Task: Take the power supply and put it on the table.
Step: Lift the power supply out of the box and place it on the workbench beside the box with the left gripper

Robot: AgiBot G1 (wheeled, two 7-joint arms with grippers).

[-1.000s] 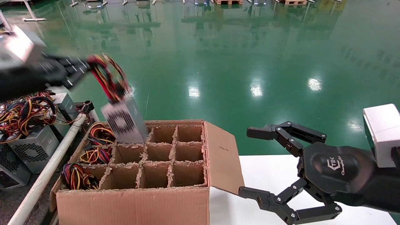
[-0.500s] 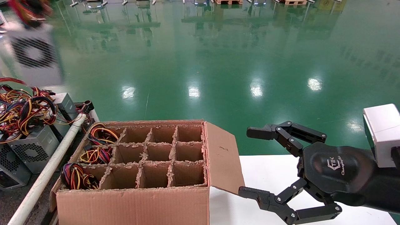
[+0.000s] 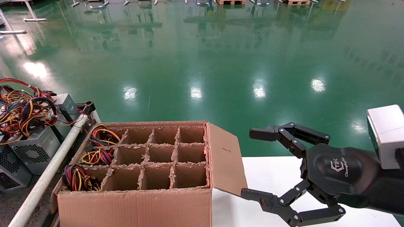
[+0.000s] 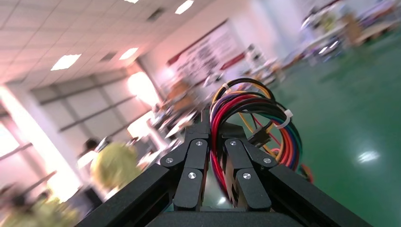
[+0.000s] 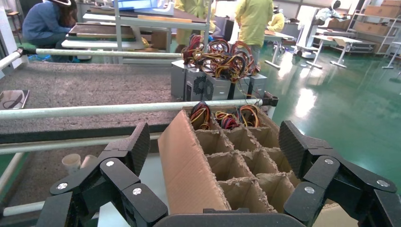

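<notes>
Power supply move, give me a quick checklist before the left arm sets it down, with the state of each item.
1. Left gripper shut on the wire bundle: ok, fingers clamp the red and black wires in the left wrist view.
2. Power supply body hanging secure: cannot tell, the box shows in no view.
3. Power supply clear of the cardboard box: ok, none stands above its cells.
4. Drop spot free on the table beside the stacked power supplies: cannot tell, only partly in view.
5. Right gripper out of the way: ok, open over the white table.
</notes>
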